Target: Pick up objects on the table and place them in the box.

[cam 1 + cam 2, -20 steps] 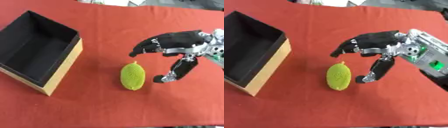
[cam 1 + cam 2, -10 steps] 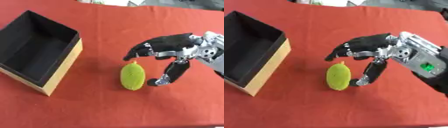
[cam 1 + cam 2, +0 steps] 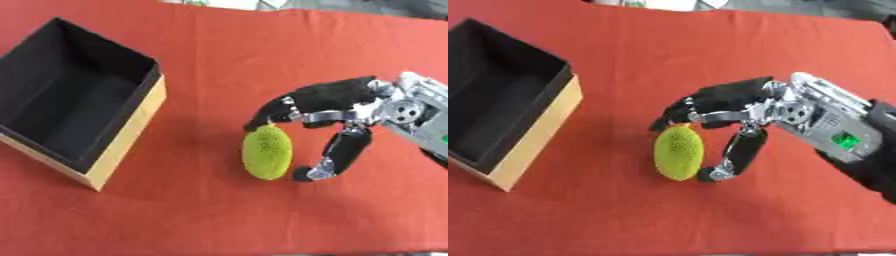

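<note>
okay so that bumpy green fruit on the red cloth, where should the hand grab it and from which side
Probably across its narrow middle. The green fruit lies on its side, long axis running near to far, so its short width faces left and right. The right hand is already on its right with fingers arched over the far end and thumb low beside it; closing from the right and above looks simplest.

Two head-mounted views, looking steeply down, sharing table (image 3: 219, 60), box (image 3: 79, 115).

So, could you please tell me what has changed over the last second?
The right hand moved left toward the green fruit; its fingers now reach over the fruit's top, thumb at its right side, not yet closed round it. The fruit and box stayed put.
</note>
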Tool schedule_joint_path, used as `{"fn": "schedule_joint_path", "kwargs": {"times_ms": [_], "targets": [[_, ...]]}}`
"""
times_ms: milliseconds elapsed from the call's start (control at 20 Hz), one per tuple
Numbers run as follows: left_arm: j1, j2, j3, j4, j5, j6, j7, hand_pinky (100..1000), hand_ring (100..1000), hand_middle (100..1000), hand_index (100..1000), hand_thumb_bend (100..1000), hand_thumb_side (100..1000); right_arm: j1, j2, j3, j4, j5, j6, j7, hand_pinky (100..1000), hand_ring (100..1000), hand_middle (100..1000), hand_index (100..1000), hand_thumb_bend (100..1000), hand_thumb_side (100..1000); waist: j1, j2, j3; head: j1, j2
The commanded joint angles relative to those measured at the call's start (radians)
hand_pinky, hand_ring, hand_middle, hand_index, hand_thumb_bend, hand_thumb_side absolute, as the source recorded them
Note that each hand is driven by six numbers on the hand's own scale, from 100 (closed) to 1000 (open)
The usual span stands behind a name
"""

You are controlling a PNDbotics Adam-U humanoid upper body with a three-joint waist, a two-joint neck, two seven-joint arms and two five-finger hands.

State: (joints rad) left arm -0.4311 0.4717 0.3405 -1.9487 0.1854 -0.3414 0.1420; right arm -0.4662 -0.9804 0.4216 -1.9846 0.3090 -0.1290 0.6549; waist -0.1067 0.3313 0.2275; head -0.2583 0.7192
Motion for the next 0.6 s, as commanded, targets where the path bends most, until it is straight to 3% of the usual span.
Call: {"fn": "schedule_joint_path", "kwargs": {"times_ms": [50, 600], "targets": [[-0.009, 0.015, 0.004, -0.011, 0.001, -0.001, -0.004, 679, 567, 529, 671, 100, 100, -0.014, -0.014, -0.004, -0.015, 0.017, 0.016, 0.0, 930, 947, 866, 985, 397, 155, 0.006, -0.016, 0.002, -0.007, -0.011], [-0.014, 0.014, 0.003, -0.007, 0.006, -0.006, -0.01, 680, 567, 528, 671, 100, 100, -0.033, 0.014, 0.025, -0.015, 0.042, 0.069, 0.025, 927, 942, 862, 977, 375, 179, 0.007, -0.01, 0.016, -0.02, -0.021]]}}
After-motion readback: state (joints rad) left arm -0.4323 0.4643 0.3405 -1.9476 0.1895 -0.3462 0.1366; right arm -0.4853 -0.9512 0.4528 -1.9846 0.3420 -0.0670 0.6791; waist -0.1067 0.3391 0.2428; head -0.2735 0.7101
